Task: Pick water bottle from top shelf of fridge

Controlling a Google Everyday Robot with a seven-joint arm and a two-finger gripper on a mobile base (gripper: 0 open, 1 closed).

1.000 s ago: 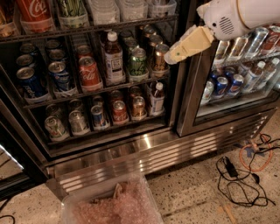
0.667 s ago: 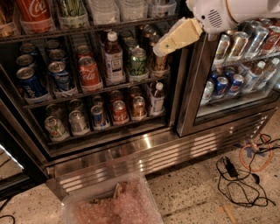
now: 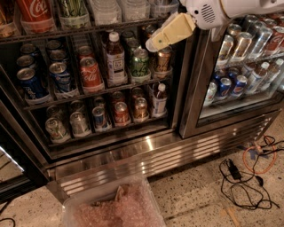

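Observation:
Clear ribbed water bottles (image 3: 106,9) stand in a row on the top shelf (image 3: 88,29) of the fridge (image 3: 146,150); only their lower parts show at the top edge of the camera view. Another clear bottle (image 3: 133,8) stands right of the first. My gripper (image 3: 153,44), beige at the end of a white arm (image 3: 208,11), hangs in front of the open left compartment. It is just below the top shelf's rail and to the right of the water bottles, touching nothing.
A red cola bottle (image 3: 33,13) and a green bottle (image 3: 73,6) share the top shelf. Lower racks hold several cans and a brown-liquid bottle (image 3: 115,55). A glass door (image 3: 248,66) covers the right side. Cables (image 3: 248,177) and a plastic bin (image 3: 111,206) lie on the floor.
My gripper has moved left and upward, from in front of the middle frame post to just under the top shelf's right end.

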